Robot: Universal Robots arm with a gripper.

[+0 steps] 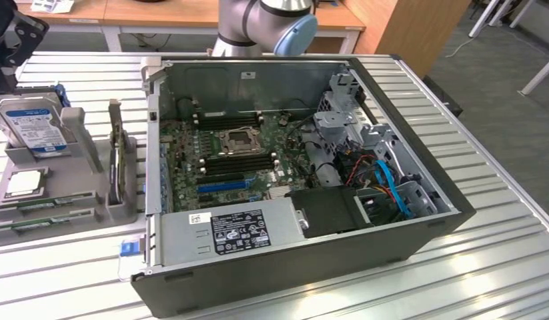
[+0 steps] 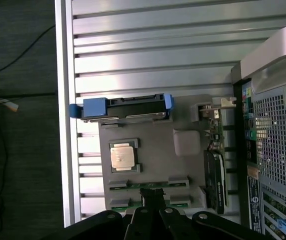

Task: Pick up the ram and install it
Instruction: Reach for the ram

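Two ram sticks, long narrow green boards, lie in the slots of a grey fixture [image 1: 79, 127] on the exterior view's left: one ram stick [image 1: 45, 201] and a second [image 1: 29, 225] beside it. In the wrist view the same sticks [image 2: 179, 183] [image 2: 117, 202] lie side by side at the fixture's [image 2: 158, 145] edge. My gripper [image 2: 153, 192] hangs above them, its dark fingers drawn together and holding nothing. In the exterior view the gripper [image 1: 3, 73] is high over the fixture's far end. The open computer case [image 1: 292, 167] shows black motherboard slots [image 1: 240, 162].
The fixture also carries a blue-labelled hard drive [image 1: 34, 127] [image 2: 125, 107], a square silver processor [image 1: 25, 181] [image 2: 123, 157] and an upright card [image 1: 119, 160] [image 2: 215, 180]. The slatted metal table's edge [image 2: 65, 125] runs beside the fixture. The arm's base [image 1: 256, 27] stands behind the case.
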